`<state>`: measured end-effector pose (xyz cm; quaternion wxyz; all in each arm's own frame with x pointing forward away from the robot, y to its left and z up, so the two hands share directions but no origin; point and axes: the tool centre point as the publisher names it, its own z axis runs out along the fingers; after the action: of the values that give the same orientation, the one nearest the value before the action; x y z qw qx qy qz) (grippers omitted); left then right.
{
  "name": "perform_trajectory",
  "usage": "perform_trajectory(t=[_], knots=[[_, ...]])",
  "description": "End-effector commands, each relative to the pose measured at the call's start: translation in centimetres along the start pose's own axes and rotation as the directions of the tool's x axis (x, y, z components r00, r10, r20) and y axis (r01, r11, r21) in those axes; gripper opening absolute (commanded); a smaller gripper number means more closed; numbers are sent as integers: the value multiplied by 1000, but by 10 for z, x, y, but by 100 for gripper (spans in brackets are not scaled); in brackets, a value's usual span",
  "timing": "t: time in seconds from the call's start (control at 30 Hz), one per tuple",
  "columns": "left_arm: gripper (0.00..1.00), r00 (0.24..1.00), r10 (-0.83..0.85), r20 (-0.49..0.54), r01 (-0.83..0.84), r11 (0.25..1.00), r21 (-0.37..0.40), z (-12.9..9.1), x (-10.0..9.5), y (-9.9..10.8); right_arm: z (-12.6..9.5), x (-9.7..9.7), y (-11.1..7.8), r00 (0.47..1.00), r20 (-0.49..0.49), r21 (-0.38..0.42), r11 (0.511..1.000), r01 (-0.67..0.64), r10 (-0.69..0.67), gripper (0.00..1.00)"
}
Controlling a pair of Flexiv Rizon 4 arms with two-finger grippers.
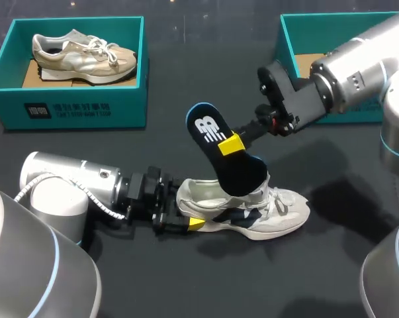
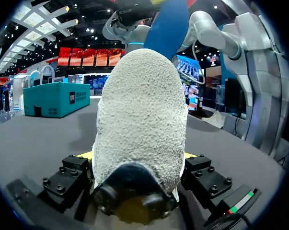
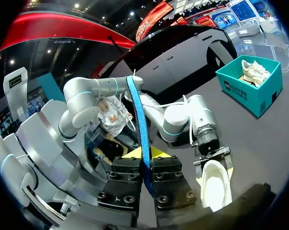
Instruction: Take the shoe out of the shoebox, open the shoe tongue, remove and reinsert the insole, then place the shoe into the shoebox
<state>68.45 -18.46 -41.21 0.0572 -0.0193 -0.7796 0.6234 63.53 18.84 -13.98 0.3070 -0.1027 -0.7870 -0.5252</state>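
Right jaws pinch insole [image 1: 209,129], left jaws shoe [image 1: 285,212]; shoeboxes [image 1: 73,109] behind.

The insole [image 1: 239,172] blocks the shoe [image 1: 285,209] opening; a wide gap separates it from the left shoebox [image 1: 73,109].

Two shoes: one grey-white shoe [image 1: 252,212] gripped at the heel by the left jaws, and one beige shoe [image 1: 83,56] well apart from both jaws. Two teal shoeboxes: the first box [image 1: 73,109] holds the beige shoe, and the second box [image 1: 288,40] is near the right jaws. One dark insole [image 1: 222,149] is pinched between the right jaws. Two arms: left arm [image 1: 73,182] and right arm [image 1: 351,76]. One desk [image 1: 186,278].
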Motion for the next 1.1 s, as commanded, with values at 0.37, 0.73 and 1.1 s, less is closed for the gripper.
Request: perform_trajectory(t=[0.37,0.73,1.1], knots=[[0,1000,0,-1,0,1000,-3,2,0,2,-22,75,42,1000,2,-28,1000,7,-7,0],[0,1000,0,-1,0,1000,-3,2,0,2,-24,82,44,1000,23,-34,999,11,-11,0],[0,1000,0,-1,0,1000,-3,2,0,2,-24,114,18,998,28,-206,977,-46,53,0]])
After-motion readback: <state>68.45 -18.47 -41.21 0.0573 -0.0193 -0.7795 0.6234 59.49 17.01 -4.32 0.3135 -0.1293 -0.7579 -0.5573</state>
